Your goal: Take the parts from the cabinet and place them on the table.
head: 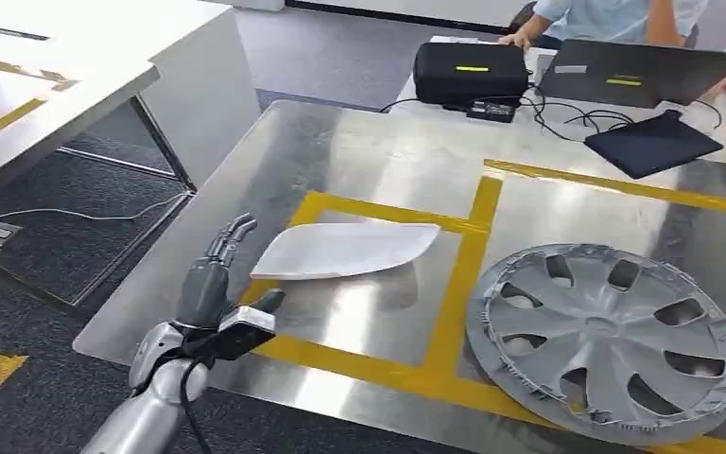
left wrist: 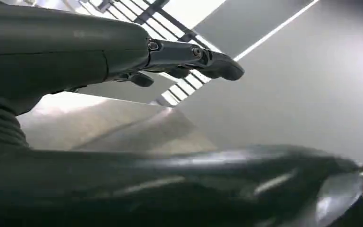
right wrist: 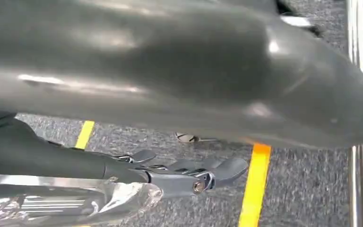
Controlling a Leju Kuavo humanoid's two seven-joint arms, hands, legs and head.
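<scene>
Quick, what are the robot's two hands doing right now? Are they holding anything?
Left hand: open, fingers apart, holding nothing, beside the white part.
Right hand: fingers stretched out, open, holding nothing.

We see a shiny metal desk (head: pixel 359 151) marked off with yellow tape lines (head: pixel 454 284) into boxes. Inside the tape box nearest the desk's left edge lies a white curved panel (head: pixel 345 250), flat on the metal. To the right of that panel, across a tape line, a grey wheel cover (head: pixel 605 340) lies face down, overlapping the near tape strip. Beyond the panel, at the desk's far end, sit a black case (head: pixel 470 72), a grey laptop (head: pixel 638 73), a dark tablet (head: pixel 652 144) and loose black cables (head: pixel 567 118).
</scene>
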